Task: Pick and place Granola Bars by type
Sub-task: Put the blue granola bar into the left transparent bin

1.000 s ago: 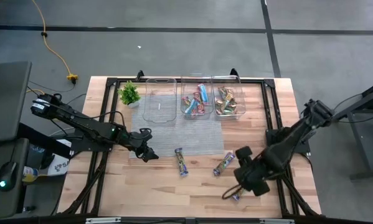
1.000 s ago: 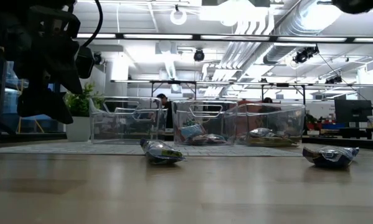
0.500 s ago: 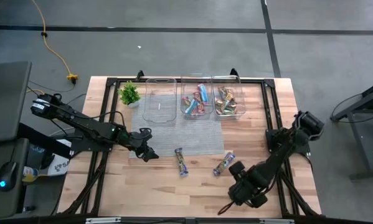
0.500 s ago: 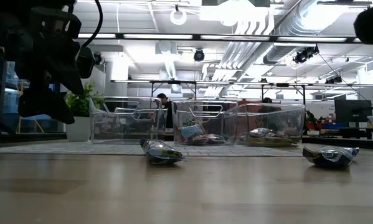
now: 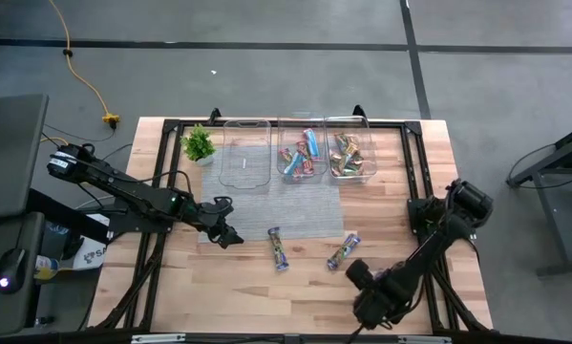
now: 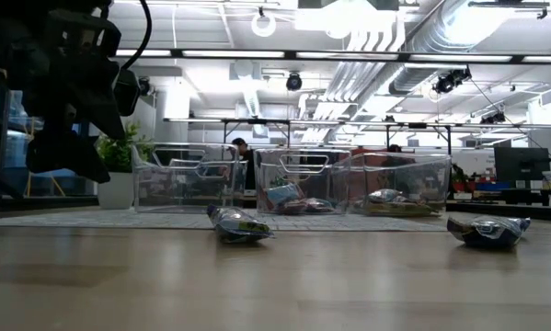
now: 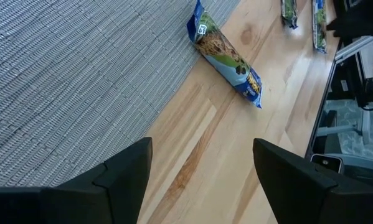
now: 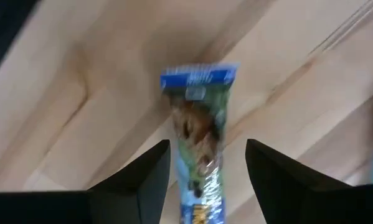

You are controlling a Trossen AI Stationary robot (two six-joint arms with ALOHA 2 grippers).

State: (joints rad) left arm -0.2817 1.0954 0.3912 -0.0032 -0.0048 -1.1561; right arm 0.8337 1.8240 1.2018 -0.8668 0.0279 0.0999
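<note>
- Right gripper [image 8: 206,149]: low over the bare wood near the table's front edge, right of centre; its two dark fingers stand apart, one on either side of a slim bar in a shiny blue wrapper [image 8: 198,112], with a gap showing on each side; nothing is held.
- Key relation: the blue bar lies flat on the wood directly under the gripper; its long axis runs straight along the slot between the fingers, so they would close across its narrow width; judged, no turn of the wrist is needed, only a short descent.
- Left gripper [image 5: 225,234]: waits with fingers spread wide and empty at the near left corner of the grey woven mat [image 5: 266,205].
- Other loose bars: a second blue-wrapped bar [image 5: 279,248] and a purple-blue one [image 5: 344,251] lie apart on the wood between the two arms; neither crowds the right gripper.
- Destinations: three clear plastic tubs along the far edge; the left tub [image 5: 244,153] looks empty; the middle tub [image 5: 284,129] and right tub [image 5: 370,158] hold bars; a small green plant [image 5: 199,145] stands left of them; judged, the path to the tubs is unobstructed.
</note>
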